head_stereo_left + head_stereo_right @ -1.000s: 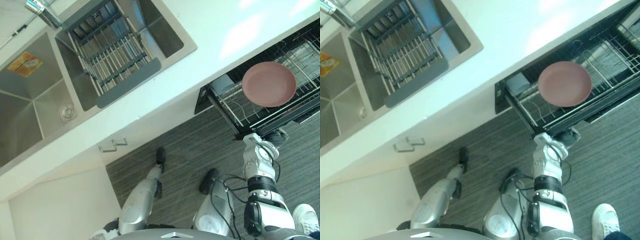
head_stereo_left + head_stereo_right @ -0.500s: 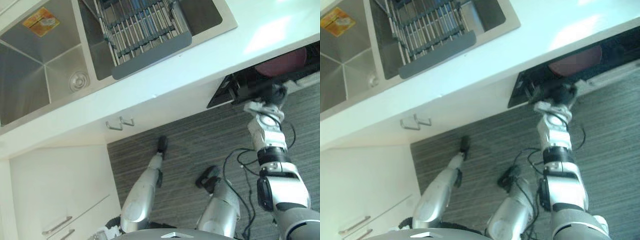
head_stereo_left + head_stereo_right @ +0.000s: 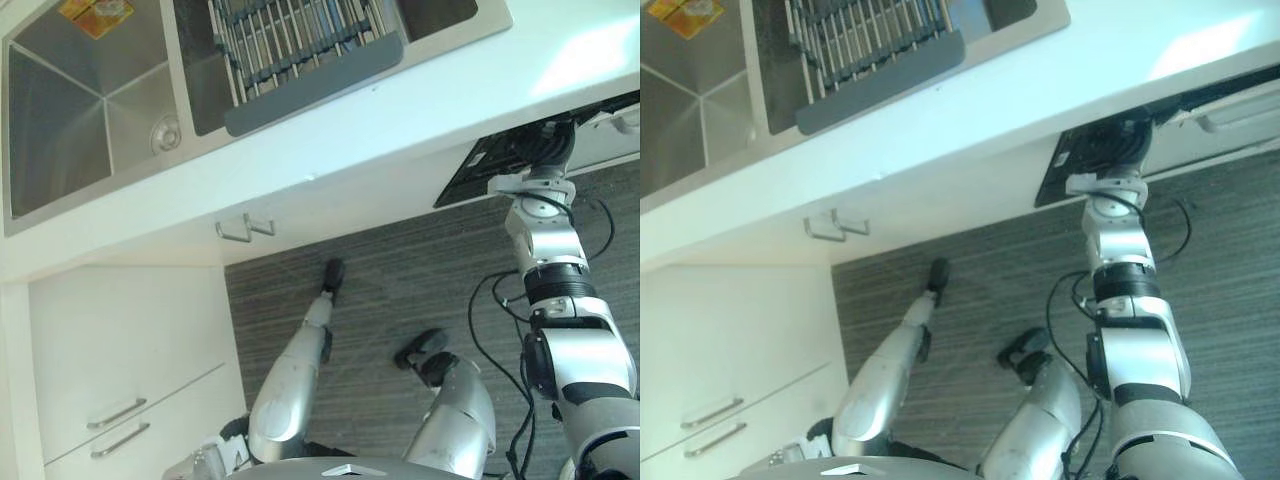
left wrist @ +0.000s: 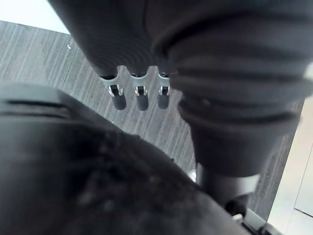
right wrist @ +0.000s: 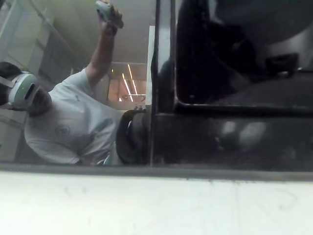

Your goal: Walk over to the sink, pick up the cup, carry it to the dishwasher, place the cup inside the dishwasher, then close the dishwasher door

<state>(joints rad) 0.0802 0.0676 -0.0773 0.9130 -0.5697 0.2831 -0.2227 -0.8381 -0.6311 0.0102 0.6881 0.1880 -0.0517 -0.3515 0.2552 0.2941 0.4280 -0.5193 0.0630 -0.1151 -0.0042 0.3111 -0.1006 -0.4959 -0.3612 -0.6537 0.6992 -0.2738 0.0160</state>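
The right hand (image 3: 545, 152) is stretched out from its arm to the dark dishwasher door (image 3: 478, 172), right under the edge of the white counter (image 3: 400, 110). Whether this hand is spread or closed I cannot tell, for it is dark against the dark panel. The door seems nearly shut, though the angle is poor.

In the right wrist view the glossy door lies just past the hand. It mirrors a person (image 5: 63, 125) in a light shirt and a headset, one arm raised with a controller (image 5: 108, 12).

Beyond the right hand and well off to its left, the sink (image 3: 60, 120) is set into the counter with a grey dish rack (image 3: 300, 40) across one basin. An orange-yellow sticker (image 3: 95, 10) lies in the other basin, its print too small to read.

The left hand (image 4: 141, 94) hangs over the striped floor (image 4: 44, 54), straight and side by side, holding nothing.

Where the cup is I cannot tell.
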